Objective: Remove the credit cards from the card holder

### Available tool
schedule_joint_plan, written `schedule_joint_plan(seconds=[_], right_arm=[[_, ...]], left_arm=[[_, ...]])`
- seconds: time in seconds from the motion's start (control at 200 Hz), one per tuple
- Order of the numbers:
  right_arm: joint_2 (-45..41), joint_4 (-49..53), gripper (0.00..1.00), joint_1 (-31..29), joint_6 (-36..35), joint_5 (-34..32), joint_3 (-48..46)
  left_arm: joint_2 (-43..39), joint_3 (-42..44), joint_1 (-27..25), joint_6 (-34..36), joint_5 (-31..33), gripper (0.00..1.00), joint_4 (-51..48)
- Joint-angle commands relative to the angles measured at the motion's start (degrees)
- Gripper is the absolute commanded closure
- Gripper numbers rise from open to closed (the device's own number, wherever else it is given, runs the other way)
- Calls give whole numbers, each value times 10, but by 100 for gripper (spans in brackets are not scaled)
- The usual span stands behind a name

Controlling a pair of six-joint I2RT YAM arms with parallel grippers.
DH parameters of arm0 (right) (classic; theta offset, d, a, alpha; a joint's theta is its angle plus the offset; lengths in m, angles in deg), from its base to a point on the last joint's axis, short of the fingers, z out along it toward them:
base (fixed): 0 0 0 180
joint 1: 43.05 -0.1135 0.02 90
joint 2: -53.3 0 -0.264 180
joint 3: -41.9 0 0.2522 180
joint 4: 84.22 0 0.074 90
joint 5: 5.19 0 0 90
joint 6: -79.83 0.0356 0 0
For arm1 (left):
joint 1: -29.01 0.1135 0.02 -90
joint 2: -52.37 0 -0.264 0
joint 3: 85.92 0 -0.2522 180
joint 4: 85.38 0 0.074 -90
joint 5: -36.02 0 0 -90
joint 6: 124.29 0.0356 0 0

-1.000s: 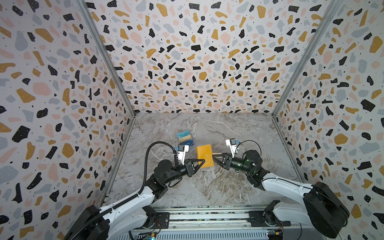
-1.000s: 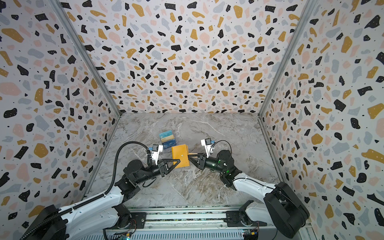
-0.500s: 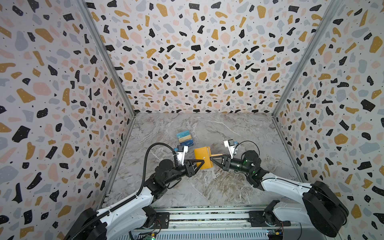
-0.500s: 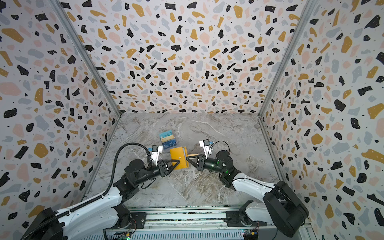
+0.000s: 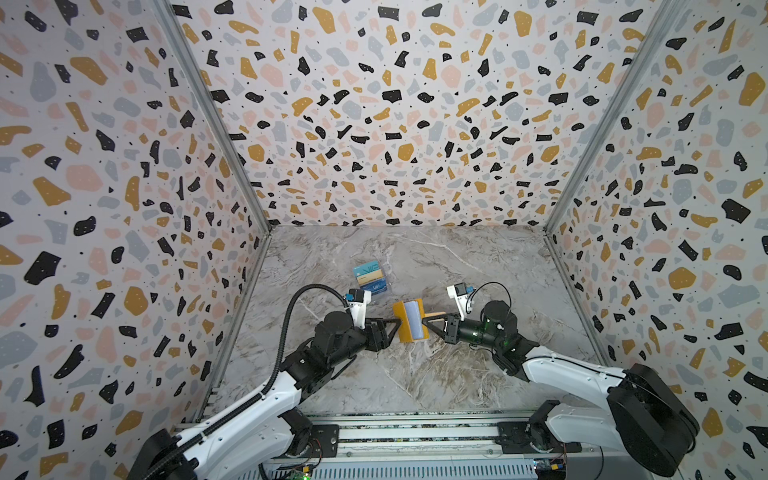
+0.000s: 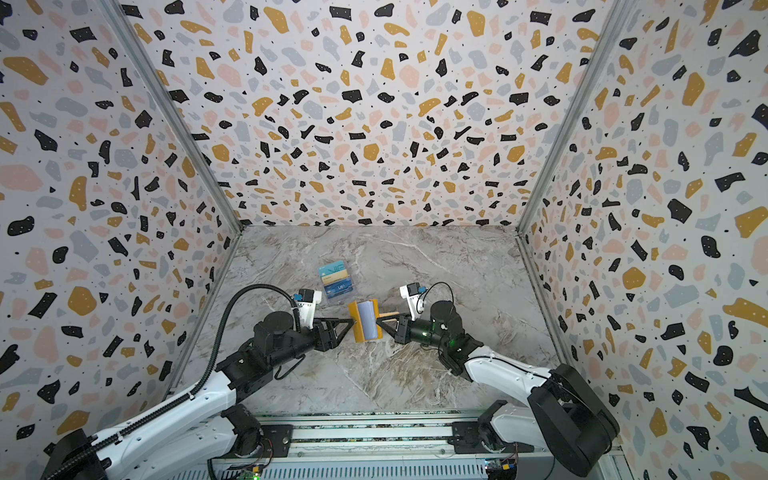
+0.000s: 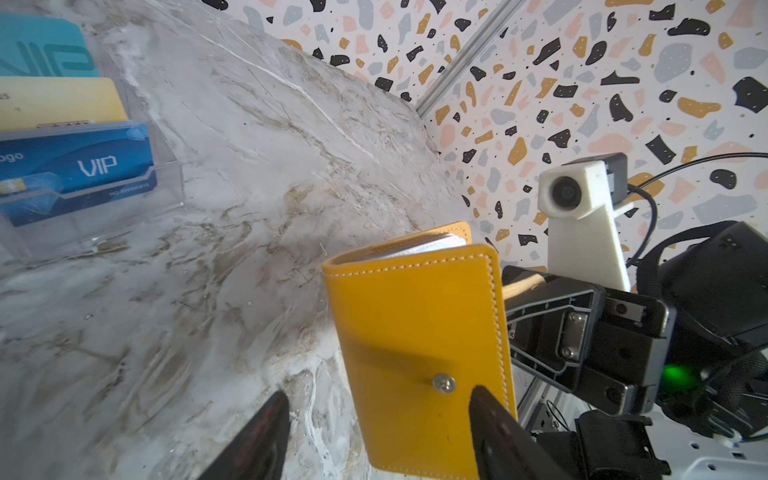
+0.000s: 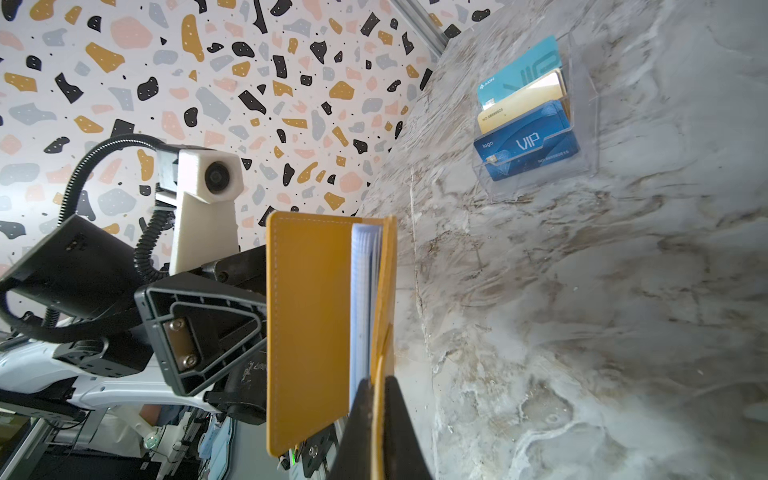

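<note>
L gripper jaws went apart at 9 o'clock edge of mustard-yellow leather folding card holder.
R gripper clamped on its 3 o'clock cover; hand-off looks done, L free for pale-blue plastic sleeves.

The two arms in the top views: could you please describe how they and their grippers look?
Both the left arm and right arm have white links and black joints. The left gripper and right gripper are black, with triangular fingers. A ribbed black hose loops over the left arm; a thin black cable and a green light mark the right. Each wrist carries a white camera mount.
</note>
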Motion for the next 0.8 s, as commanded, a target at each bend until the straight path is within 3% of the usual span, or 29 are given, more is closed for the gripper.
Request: schedule_joint_plan(seconds=[0.0,0.46,0.796], right_arm=[[0,1,100,-1,-18,-8,17],[29,83,100,-2,-53,-63,46],[28,151,100,-1,-57,-67,61]], left_arm=[[24,-17,-14,4,7,32,8],[50,-4,-36,-27,4,31,75],[110,33,-35,-43,15,54,93]])
